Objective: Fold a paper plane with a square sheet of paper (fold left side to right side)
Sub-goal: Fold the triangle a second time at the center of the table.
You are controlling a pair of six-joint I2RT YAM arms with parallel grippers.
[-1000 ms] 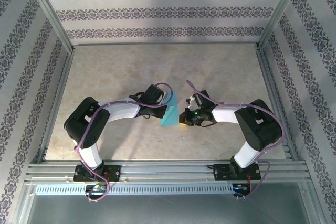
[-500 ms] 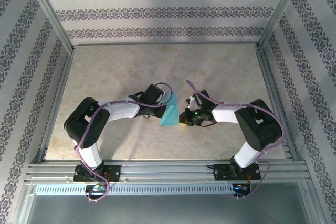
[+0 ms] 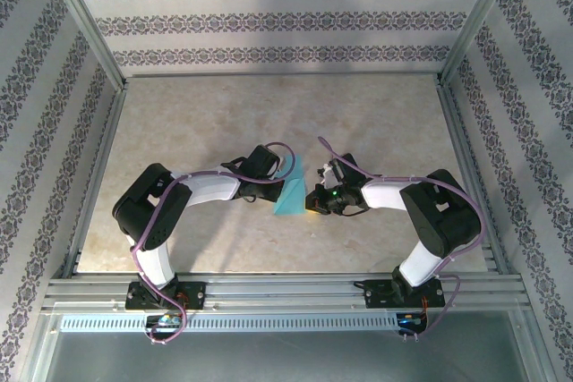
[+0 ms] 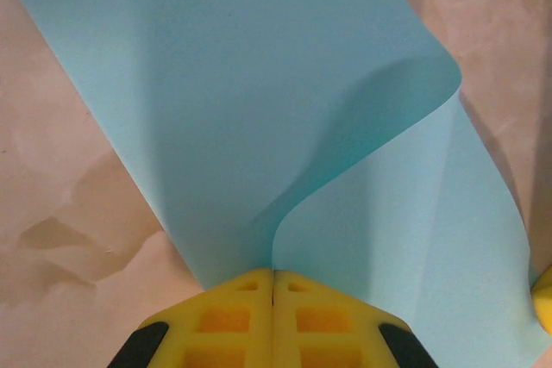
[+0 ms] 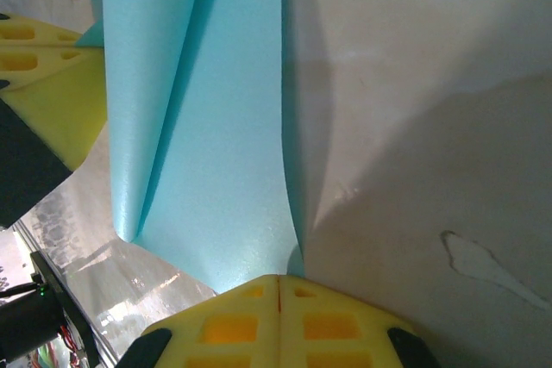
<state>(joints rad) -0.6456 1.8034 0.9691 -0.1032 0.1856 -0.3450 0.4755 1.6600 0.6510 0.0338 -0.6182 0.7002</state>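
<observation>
The square sheet of paper [image 3: 291, 194] is cyan-blue and stands bent up off the tabletop between the two arms. One flap of it curls over the other in the left wrist view, where the sheet of paper [image 4: 259, 84] runs down into the seam of the yellow fingers. My left gripper [image 4: 273, 275] is shut on its edge. In the top view the left gripper [image 3: 285, 170] sits at the sheet's upper left. My right gripper [image 5: 278, 280] is shut on the lower edge of the sheet of paper [image 5: 216, 127]. It is the right gripper [image 3: 315, 196] at the sheet's right side.
The marbled beige tabletop [image 3: 269, 123] is fenced by metal rails [image 3: 277, 288] at the front and patterned walls on the other sides. Both yellow fingers of the left gripper [image 5: 52, 84] show at the left of the right wrist view.
The left arm's elbow has shifted slightly right. The paper and both grippers stay almost where they were, both still shut.
</observation>
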